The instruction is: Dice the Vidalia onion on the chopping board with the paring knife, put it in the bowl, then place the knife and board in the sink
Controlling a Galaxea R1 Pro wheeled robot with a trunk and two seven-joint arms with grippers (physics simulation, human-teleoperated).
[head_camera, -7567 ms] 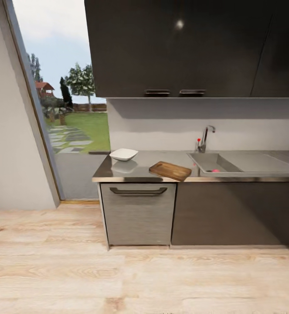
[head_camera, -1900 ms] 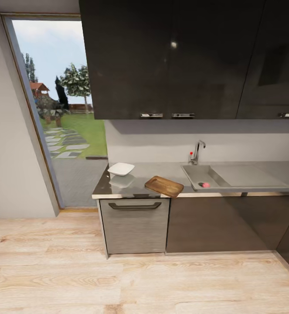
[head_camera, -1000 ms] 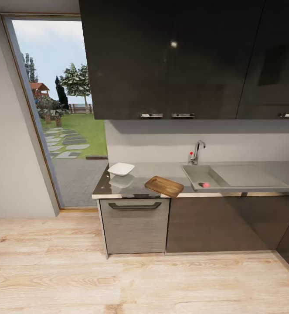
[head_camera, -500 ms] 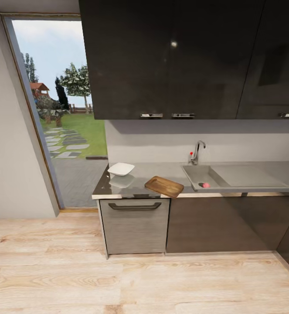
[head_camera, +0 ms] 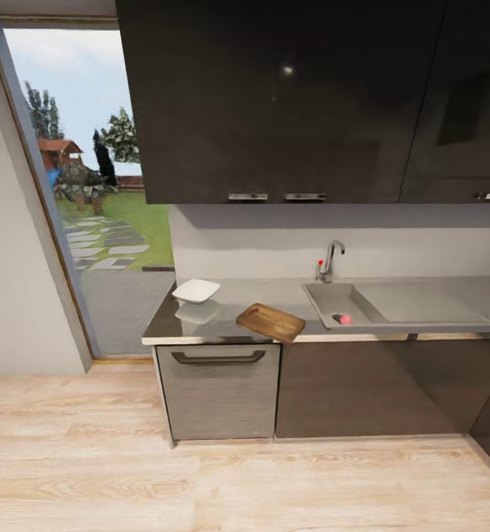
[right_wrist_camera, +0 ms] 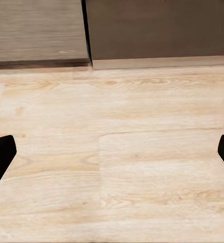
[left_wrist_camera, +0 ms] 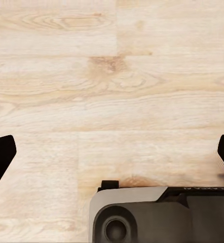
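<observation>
The Vidalia onion (head_camera: 345,319) (a small pink spot, hard to make out) lies in the sink (head_camera: 392,307), right of the chopping board (head_camera: 270,322) on the table (head_camera: 222,314); both claws, left claw (left_wrist_camera: 112,152) and right claw (right_wrist_camera: 112,152), hang wide over the floor (head_camera: 200,480), well short; paring knife indiscernible.

Small pink-red thing (head_camera: 344,319) in the sink (head_camera: 363,303), perhaps the onion, too small to tell. No knife made out on the chopping board (head_camera: 270,322). Bench (head_camera: 466,284) cut off at the right edge of the frame. Left jaws (left_wrist_camera: 112,152) and right jaws (right_wrist_camera: 112,149) seen only as dark tips at the side edges, spread wide.
</observation>
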